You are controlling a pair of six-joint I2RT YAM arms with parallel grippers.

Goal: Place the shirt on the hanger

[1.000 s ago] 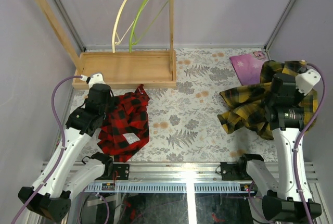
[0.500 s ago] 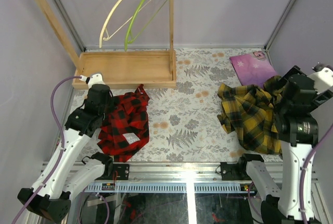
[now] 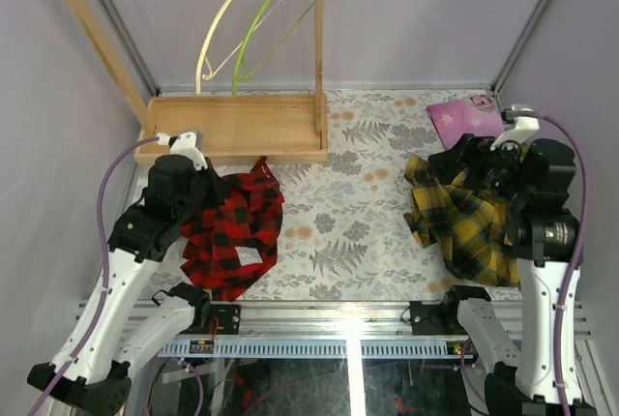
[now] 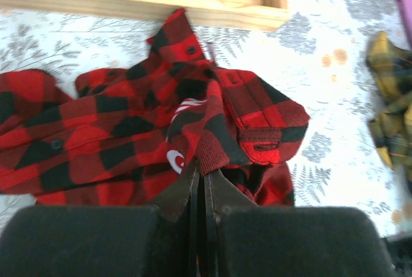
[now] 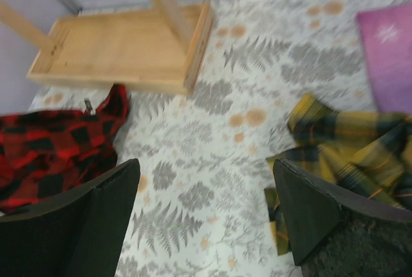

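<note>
The red-and-black plaid shirt [image 3: 237,227] lies crumpled on the table at the left, in front of the wooden rack, and also shows in the left wrist view [image 4: 122,122] and the right wrist view [image 5: 51,148]. My left gripper [image 4: 205,172] is shut on a raised fold of it, with white lettering [image 4: 175,158] just beside the fingertips. The cream hanger [image 3: 218,34] hangs from the rack's top bar at the back left. My right gripper [image 5: 203,174] is open over the floral table, with nothing between its fingers [image 5: 318,212].
A lime-green hanger [image 3: 263,24] hangs beside the cream one on the wooden rack [image 3: 232,126]. A yellow-and-dark plaid shirt [image 3: 469,218] lies at the right under the right arm. A purple sheet [image 3: 464,121] lies at the back right.
My right gripper opened and let go of the yellow plaid shirt, which dropped and spread on the table. My left gripper rose slightly with the red shirt's fold. The hangers are swinging.
</note>
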